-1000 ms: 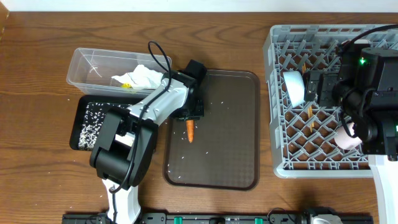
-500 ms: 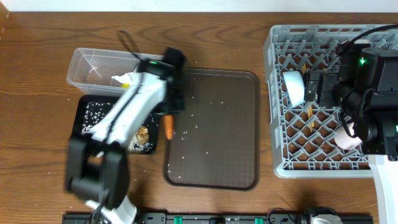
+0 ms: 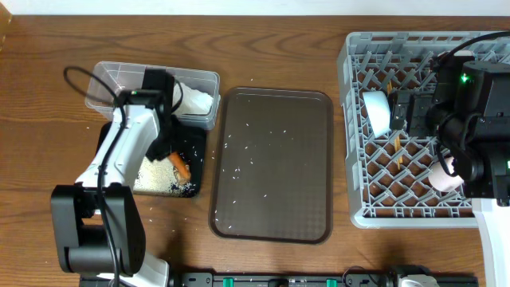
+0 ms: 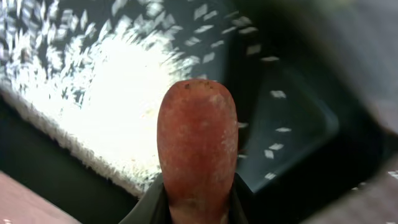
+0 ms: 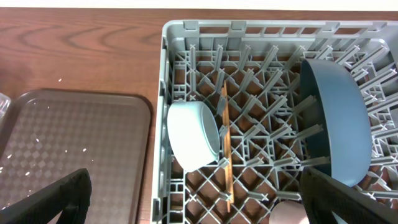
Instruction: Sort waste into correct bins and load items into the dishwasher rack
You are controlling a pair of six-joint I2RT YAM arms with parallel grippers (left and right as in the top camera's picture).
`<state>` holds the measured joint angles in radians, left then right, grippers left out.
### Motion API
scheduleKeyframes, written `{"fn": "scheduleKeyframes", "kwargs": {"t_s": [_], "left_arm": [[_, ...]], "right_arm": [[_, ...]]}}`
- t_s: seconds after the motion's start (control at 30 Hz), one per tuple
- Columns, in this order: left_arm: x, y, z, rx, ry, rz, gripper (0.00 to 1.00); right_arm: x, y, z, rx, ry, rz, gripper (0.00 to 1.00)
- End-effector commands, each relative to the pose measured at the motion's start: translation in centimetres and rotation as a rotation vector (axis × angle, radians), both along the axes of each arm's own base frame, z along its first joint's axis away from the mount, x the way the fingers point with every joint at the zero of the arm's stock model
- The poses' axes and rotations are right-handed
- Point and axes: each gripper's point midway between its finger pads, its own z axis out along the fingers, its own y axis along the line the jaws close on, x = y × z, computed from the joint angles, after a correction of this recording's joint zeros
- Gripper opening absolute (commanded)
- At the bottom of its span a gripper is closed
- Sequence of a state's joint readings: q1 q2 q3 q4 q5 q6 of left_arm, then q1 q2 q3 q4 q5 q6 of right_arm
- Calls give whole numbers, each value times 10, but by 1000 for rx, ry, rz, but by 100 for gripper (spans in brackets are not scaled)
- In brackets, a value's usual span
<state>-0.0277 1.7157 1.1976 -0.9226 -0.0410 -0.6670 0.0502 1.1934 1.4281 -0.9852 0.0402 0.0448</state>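
My left gripper is shut on the orange carrot and holds it just above the shallow black bin. The left wrist view shows the carrot sticking out from between the jaws over a heap of white rice grains. The clear bin behind holds crumpled white paper. My right gripper hangs open above the grey dishwasher rack, which holds a light blue cup, wooden chopsticks, a dark blue plate and a pink cup.
The brown serving tray lies between the bins and the rack, with loose rice grains scattered on it. The right arm covers the rack's right side. Bare wooden table runs along the back.
My left arm has swung left with the carrot, from over the brown serving tray to over the black bin. The right arm has stayed still.
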Motion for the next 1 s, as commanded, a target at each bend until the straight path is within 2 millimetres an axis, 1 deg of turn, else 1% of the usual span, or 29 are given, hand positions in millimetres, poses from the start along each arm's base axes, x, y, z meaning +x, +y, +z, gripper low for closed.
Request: {"fn": "scheduleKeyframes", "kwargs": {"t_s": [0.0,0.07,0.1,0.13,0.17,0.23,0.27,0.4,0.53,0.63,0.73,0.77,0.8,0.87,0.97], "left_arm": [[-3,11,-5,15,-3,149,6],[0,16,0,14,-22,165,9],[2,20,3,13,-34,176,14],[4,22,7,11,-45,184,22],[5,24,13,8,-54,190,39],[6,29,26,3,-79,199,83],[6,32,35,4,-96,205,89],[5,39,74,-7,-196,181,90],[1,41,120,12,-342,105,94],[-11,38,160,54,-459,-49,95],[-25,37,192,127,-554,-207,94],[-30,36,201,146,-581,-238,94],[-34,36,209,159,-606,-254,98],[-43,35,223,173,-661,-255,98],[-44,35,241,186,-743,-238,98]], "right_arm": [[-1,1,8,9,-19,-4,99],[-1,1,8,9,-19,-4,99],[-1,1,8,9,-19,-4,99],[-1,1,8,9,-19,-4,99],[-1,1,8,9,-19,-4,99],[-1,1,8,9,-19,-4,99],[-1,1,7,9,-19,-4,99],[-1,1,8,9,-19,-4,99],[-1,1,8,9,-19,-4,99],[-1,1,7,9,-19,-4,99],[-1,1,8,9,-19,-4,99],[-1,1,8,9,-19,-4,99],[-1,1,8,9,-19,-4,99],[-1,1,8,9,-19,-4,99],[-1,1,8,9,-19,-4,99]]}}
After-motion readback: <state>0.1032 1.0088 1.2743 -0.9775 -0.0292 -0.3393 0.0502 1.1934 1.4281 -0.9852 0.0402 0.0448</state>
